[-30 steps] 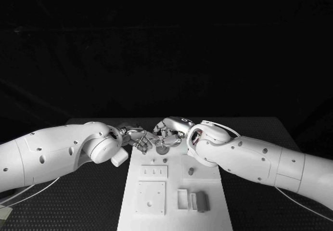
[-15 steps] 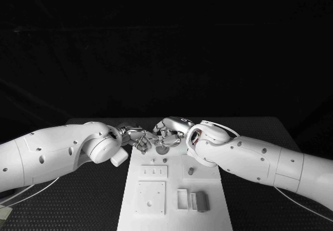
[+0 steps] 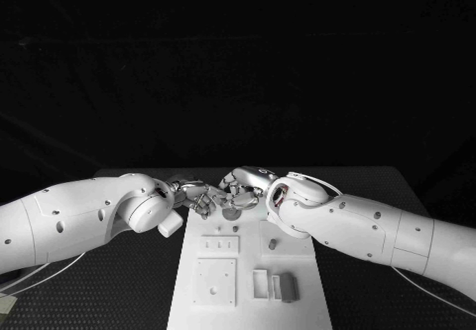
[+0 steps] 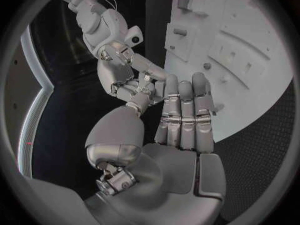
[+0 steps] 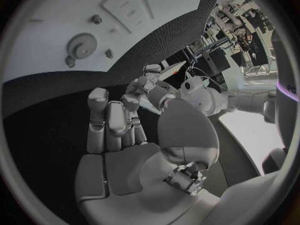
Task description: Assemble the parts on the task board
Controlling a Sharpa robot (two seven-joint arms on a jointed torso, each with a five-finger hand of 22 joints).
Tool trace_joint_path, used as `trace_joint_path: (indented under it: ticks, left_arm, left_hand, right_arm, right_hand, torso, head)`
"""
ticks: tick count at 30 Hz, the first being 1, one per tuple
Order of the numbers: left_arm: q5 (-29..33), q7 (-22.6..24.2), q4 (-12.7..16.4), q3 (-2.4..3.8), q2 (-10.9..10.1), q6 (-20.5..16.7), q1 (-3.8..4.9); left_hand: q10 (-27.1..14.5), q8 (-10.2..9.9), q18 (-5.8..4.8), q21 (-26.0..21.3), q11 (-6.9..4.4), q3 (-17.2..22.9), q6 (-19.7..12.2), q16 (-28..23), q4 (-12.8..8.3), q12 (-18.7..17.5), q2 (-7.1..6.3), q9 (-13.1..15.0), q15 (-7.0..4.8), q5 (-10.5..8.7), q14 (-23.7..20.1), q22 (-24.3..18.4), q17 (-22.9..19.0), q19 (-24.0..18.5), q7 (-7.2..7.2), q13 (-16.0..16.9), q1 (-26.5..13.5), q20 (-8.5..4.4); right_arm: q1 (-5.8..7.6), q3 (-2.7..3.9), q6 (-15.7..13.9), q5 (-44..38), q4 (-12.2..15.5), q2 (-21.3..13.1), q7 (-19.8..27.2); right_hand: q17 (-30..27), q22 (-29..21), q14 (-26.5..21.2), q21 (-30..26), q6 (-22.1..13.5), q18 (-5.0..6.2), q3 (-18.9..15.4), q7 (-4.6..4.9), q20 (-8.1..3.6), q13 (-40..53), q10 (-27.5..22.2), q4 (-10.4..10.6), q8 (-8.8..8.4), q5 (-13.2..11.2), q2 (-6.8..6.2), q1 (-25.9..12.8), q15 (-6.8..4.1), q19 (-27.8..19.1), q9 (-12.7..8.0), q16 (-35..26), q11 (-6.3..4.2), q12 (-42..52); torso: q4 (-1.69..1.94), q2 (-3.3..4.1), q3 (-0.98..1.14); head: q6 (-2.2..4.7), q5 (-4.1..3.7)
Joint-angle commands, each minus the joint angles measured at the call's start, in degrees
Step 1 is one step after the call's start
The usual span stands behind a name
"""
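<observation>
My left hand (image 3: 195, 197) and right hand (image 3: 241, 192) meeting fingertip to fingertip above the board's (image 3: 248, 289) far end, a gear (image 5: 80, 45) just beneath, grips I cannot tell.

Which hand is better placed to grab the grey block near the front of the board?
Probably right: the grey block lies on the task board's right side, nearer the right hand than the left hand.

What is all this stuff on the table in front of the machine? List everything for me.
Task board: one, white, middle of the black table, running toward the robot.
Gear: one, grey, lying flat on the board's far end near the hands.
Small pegs: three, two grey and one white, standing mid-board to far end.
Block: one, grey, near end of board, beside a white slot.
Table: one, black.
Left hand: silver, over the board's far end.
Right hand: silver, meeting the left hand.
</observation>
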Motion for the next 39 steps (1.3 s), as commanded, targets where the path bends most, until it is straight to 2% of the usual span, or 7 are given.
trace_joint_path:
  ticks: [1, 11, 19, 23, 34, 39]
  left_arm:
    - [1.01, 1.46, 0.09, 0.20, 0.16, 0.29, 0.17]
    - [0.92, 1.22, 0.18, 0.20, 0.06, 0.52, 0.17]
    - [0.66, 0.92, 0.28, 0.20, -0.01, 0.40, 0.16]
    - [0.54, 0.86, 0.29, 0.20, -0.01, 0.32, 0.16]
    - [0.42, 1.03, 0.36, 0.20, -0.01, -0.27, 0.16]
    - [0.36, 1.45, 0.36, 0.20, -0.02, -1.11, 0.16]
  left_hand:
    - [-0.47, -0.28, 0.18, 0.03, -0.05, -0.51, 0.54, 0.33, -0.11, 0.32, 0.10, 0.14, -0.24, -0.25, -0.03, 0.10, 0.10, -0.05, -0.34, 0.12, -0.77, -0.25]
    - [-0.67, -0.43, 0.27, -0.07, -0.11, 0.12, 0.49, 0.48, -1.04, 0.53, 0.31, 0.64, -0.36, -0.24, -0.11, 0.51, 0.11, -0.01, -0.39, 0.56, 0.99, -0.38]
    - [-0.96, -0.87, 0.10, -0.35, -0.01, 3.75, 0.39, 0.64, -1.04, 0.75, -1.13, 1.43, -0.28, -0.23, -0.16, 1.11, -0.04, 0.17, -0.38, 1.13, 5.37, -0.30]
    - [-1.00, -0.96, 0.07, -0.42, 0.01, 4.23, 0.38, 0.66, -1.05, 0.78, -1.33, 1.58, -0.26, -0.22, -0.17, 1.23, -0.08, 0.19, -0.37, 1.22, 5.89, -0.28]
    - [-1.00, -1.03, 0.03, -0.49, 0.01, 4.79, 0.48, 0.71, -0.97, 0.84, -1.17, 1.80, -0.25, -0.17, -0.14, 1.38, -0.14, 0.27, -0.40, 1.34, 6.34, -0.28]
    - [-0.84, -1.00, 0.00, -0.52, -0.09, 5.40, 0.82, 0.84, -0.95, 1.02, -0.74, 2.16, -0.32, 0.12, 0.04, 1.58, -0.21, 0.50, -0.55, 1.49, 6.70, -0.33]
  right_arm:
    - [-0.24, -0.13, 0.30, -0.50, 0.05, 0.06, -0.43]
    - [-0.31, -0.13, -0.07, -0.51, 0.07, 0.02, -0.55]
    - [-0.34, -0.13, -0.15, -0.47, 0.05, -0.03, -0.63]
    - [-0.35, -0.13, -0.13, -0.31, 0.20, 0.00, -0.60]
    - [-0.38, -0.13, 0.30, -0.01, 0.47, 0.05, -0.54]
    - [-0.38, -0.13, 0.70, 0.00, -0.17, 0.13, -0.66]
  right_hand:
    - [0.06, 0.70, -0.09, 0.20, 1.94, 3.92, -0.23, 1.51, -0.44, -0.06, 0.03, 0.12, 0.25, -0.15, -0.09, -0.62, -0.40, 0.11, 0.10, 0.17, -0.26, 0.33]
    - [0.07, 0.70, -0.07, 0.21, 1.97, 3.92, -0.25, 1.49, -0.45, -0.06, 0.05, 0.14, 0.25, -0.15, -0.11, -0.67, -0.41, 0.15, 0.11, 0.17, -0.28, 0.34]
    - [0.12, 0.70, -0.02, 0.21, 1.99, 3.92, -0.25, 1.48, -0.47, -0.07, 0.07, 0.16, 0.25, -0.15, -0.13, -0.70, -0.43, 0.18, 0.12, 0.20, -0.29, 0.35]
    - [0.08, 0.70, -0.04, 0.21, 1.99, 3.92, -0.26, 1.48, -0.47, -0.07, 0.08, 0.17, 0.25, -0.15, -0.14, -0.73, -0.43, 0.20, 0.12, 0.17, -0.30, 0.35]
    - [0.11, 0.70, 0.00, 0.21, 2.00, 3.92, -0.28, 1.46, -0.49, -0.07, 0.10, 0.20, 0.24, -0.15, -0.18, -0.80, -0.45, 0.23, 0.13, 0.19, -0.31, 0.35]
    - [-0.29, 0.67, -0.28, 0.12, 1.73, 3.92, -0.52, 1.52, -0.50, -0.11, 0.03, 0.25, 0.05, -0.15, -0.81, -1.19, -0.44, 0.22, 0.10, -0.11, -0.27, 0.28]
  torso:
    - [0.01, 0.00, -0.03]
    - [0.04, -0.01, -0.01]
    - [0.06, 0.00, 0.00]
    - [0.02, -0.01, 0.00]
    - [0.03, -0.01, 0.02]
    - [0.03, -0.02, 0.01]
  head:
    - [-0.03, -0.09]
    - [-0.11, -0.11]
    - [-0.17, -0.13]
    - [-0.18, -0.08]
    - [-0.28, -0.07]
    - [-0.32, -0.08]
